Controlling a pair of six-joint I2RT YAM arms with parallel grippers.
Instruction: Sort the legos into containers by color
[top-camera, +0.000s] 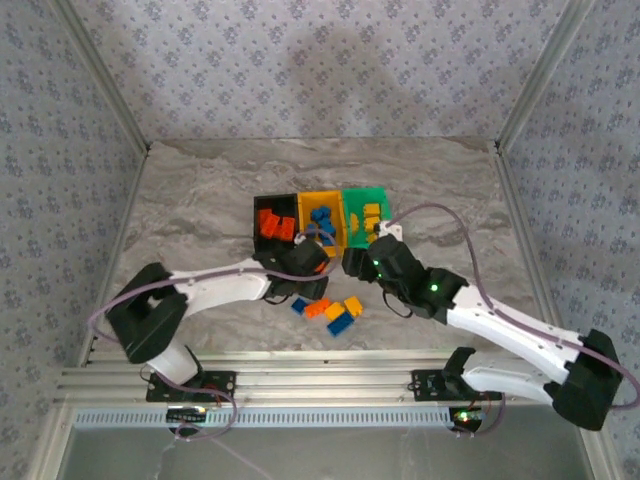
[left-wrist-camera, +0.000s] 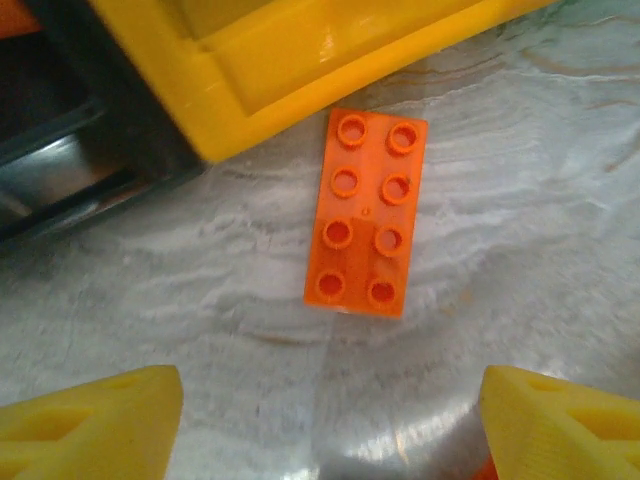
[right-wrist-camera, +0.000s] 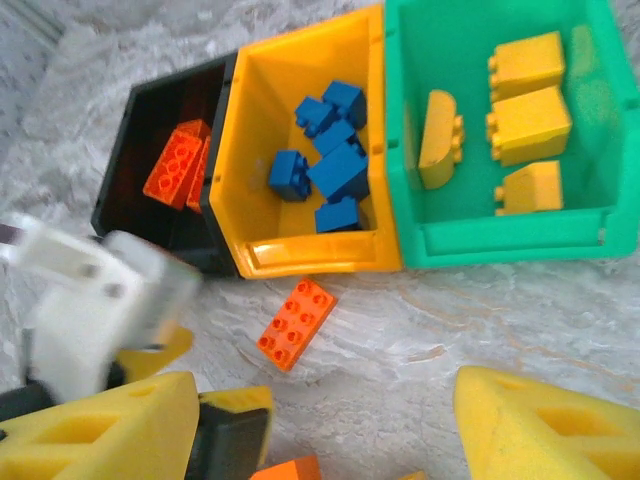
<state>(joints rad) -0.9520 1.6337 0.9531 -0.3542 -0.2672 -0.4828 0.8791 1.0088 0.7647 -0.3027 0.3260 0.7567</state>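
Left claw (left-wrist-camera: 335, 435) hangs spread and empty over the bench (left-wrist-camera: 520, 200), with the orange brick (left-wrist-camera: 366, 212) flat and studs-up just ahead, right beside the yellow bin (left-wrist-camera: 290, 70). Best play: drop square, pinch its long sides, lift clear of that lip, then across to the black bin (left-wrist-camera: 60, 150). Right claw (right-wrist-camera: 330, 440) is spread too, empty.

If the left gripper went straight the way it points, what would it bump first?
Probably the flat orange eight-stud plastic brick lying on the table, just short of the yellow-orange plastic bin; depth is unclear.
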